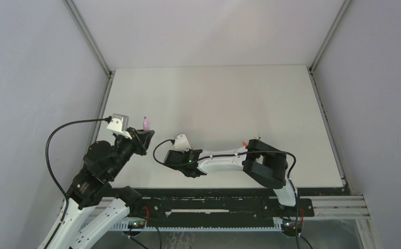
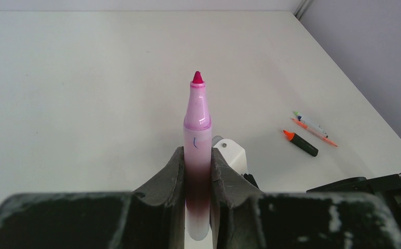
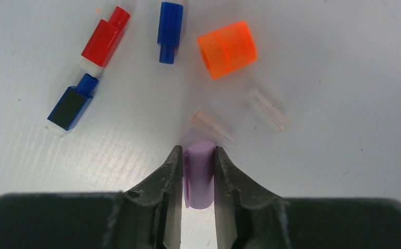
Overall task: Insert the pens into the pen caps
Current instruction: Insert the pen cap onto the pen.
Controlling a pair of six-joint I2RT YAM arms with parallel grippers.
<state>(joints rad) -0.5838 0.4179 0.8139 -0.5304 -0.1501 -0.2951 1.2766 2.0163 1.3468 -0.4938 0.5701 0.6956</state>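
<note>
Grip on the lilac-pink highlighter (image 2: 197, 116) comes from the left claw (image 2: 196, 155), which pinches the barrel and leaves the bare magenta tip jutting out above the counter (image 2: 73, 78), probably so a cap can slide straight on. The right claw (image 3: 197, 155) squeezes the matching lilac cap (image 3: 198, 176) low over the counter, with the orange cap (image 3: 227, 49) and the other caps lying loose beyond it. Which end of the lilac cap faces outward is unclear.

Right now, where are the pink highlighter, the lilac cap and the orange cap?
lilac-pink highlighter (image 2: 197, 106): left wrist view, upper barrel below the tip.
lilac cap (image 3: 198, 174): right wrist view, middle of its rounded side.
orange cap (image 3: 227, 49): right wrist view, outer side wall.
</note>
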